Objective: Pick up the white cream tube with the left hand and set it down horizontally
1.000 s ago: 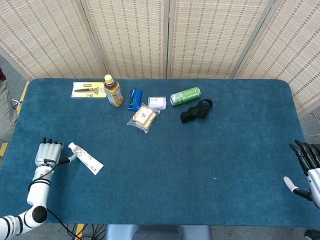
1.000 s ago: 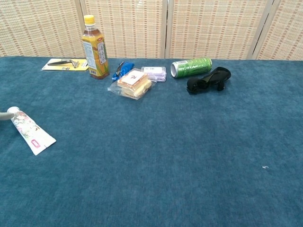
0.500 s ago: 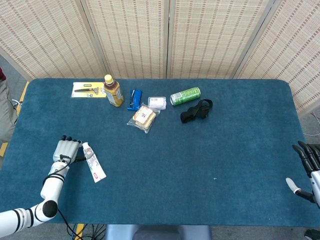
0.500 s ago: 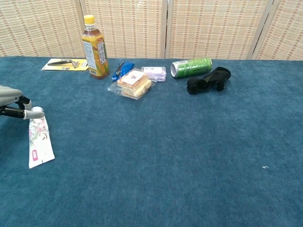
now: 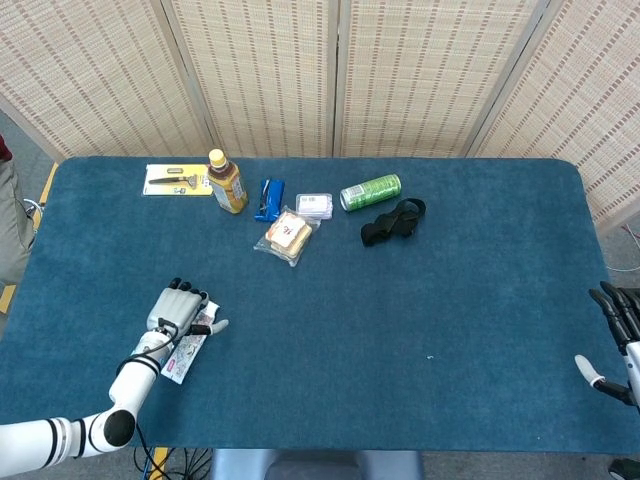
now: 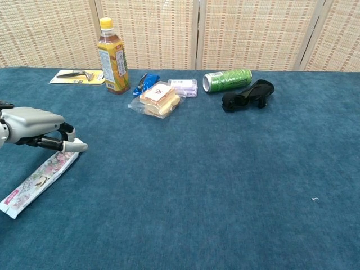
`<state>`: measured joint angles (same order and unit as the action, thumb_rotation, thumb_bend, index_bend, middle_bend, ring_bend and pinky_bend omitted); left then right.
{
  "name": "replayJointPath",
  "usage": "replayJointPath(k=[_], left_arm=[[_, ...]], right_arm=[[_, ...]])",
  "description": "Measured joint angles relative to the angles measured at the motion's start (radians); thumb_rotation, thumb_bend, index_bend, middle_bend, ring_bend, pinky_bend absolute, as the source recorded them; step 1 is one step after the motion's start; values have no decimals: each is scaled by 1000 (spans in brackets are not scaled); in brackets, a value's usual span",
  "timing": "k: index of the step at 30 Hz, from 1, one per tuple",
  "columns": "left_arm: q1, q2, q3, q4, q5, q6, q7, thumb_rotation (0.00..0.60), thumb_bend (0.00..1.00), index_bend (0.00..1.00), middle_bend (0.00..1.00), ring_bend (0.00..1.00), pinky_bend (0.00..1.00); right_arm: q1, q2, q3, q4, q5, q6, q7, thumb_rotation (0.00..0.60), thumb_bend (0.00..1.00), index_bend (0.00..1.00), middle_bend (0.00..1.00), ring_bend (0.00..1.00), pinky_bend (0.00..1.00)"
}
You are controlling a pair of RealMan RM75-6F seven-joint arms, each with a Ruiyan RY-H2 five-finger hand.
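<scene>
Blue felt table [image 5: 430,290], wicker screens behind. Clutter along the 12 o'clock edge: bottle [image 5: 227,182], can [image 5: 370,192], bread pack [image 5: 288,236], black strap [image 5: 393,221]; all well apart from the action.

Tube [image 6: 39,180] lying flat near the 7 o'clock corner, cap end under the left hand [image 5: 178,312], crimped tail toward 7 o'clock. Swung round since a second ago: tail then toward 4 o'clock, then 6, now 7; cap end dragged toward the table centre along with the hand. Still on the cloth throughout, never lifted.

Left hand now over the cap end, fingers loosely curled downward, thumb out toward 3 o'clock, tips touching or just above the tube; no closed grasp visible, cannot tell if anything is pinched. Probably pushing rather than gripping.

Right hand [image 5: 618,340] at the 4 o'clock edge, fingers spread, empty, barely moved.

Judgement: pick-up not yet achieved; tube already horizontal but only by sliding. Needs a proper wrap round the body before any lift. Risk: more skidding on felt.
</scene>
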<state>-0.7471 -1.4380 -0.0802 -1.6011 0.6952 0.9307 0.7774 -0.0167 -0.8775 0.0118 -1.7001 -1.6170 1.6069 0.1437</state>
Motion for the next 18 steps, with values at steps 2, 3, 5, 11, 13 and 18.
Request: replayJointPath(k=[2,3,5,11,13,18], left_arm=[[-1,3,5,-27,30,6,-10,16,116,281,290,137,55],[0,6,9,-45,53,12,-19,13,117,281,290,137,55],[4,13,15,-71,94,23,-34,58,116,276,287,137,54],[36,37,50,-131,279,71,-102,549,116,169,210,119,55],[51,46,66,-141,345,90,-132,600,116,144,196,114,55],[90,56,96,-143,434,122,-207,600,116,135,191,106,55]], right_arm=[[0,0,1,2,2,0,2,600,211,68,61,0,0],[-1,0,1,2,2,-1,3,600,211,68,61,0,0],[0,0,2,3,3,-1,5,600,212,68,61,0,0],[6,-1,4,5,3,-13,4,600,212,68,61,0,0],[8,-2,4,6,2,-15,3,600,212,68,60,0,0],[12,-1,5,5,-1,-20,2,600,212,68,61,0,0]])
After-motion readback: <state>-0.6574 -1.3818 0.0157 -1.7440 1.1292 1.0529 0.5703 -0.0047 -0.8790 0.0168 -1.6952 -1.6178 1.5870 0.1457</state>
